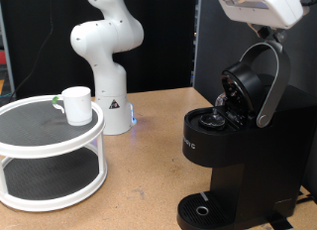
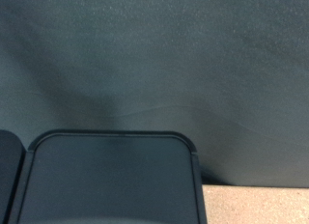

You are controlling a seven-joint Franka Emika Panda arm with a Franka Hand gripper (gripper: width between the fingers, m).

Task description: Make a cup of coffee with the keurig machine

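Observation:
The keurig machine (image 1: 226,151) stands at the exterior view's right, matte black, with its lid raised and the silver-grey lid handle (image 1: 269,86) swung up. A dark pod holder shows in the open brew chamber (image 1: 212,119). The cup (image 1: 77,105), a small white mug, sits on the upper shelf of a white round stand (image 1: 40,141) at the exterior view's left. The robot's white hand (image 1: 260,6) is at the top right, above the lid handle; its fingers are in view. The wrist view shows no fingers, only a dark flat-topped object (image 2: 111,181) and a grey backdrop.
A white robot arm base (image 1: 107,61) stands at the back between the stand and the machine. The drip tray (image 1: 203,210) sits at the machine's base. A wooden tabletop (image 1: 149,180) runs under everything. A dark panel stands behind the machine.

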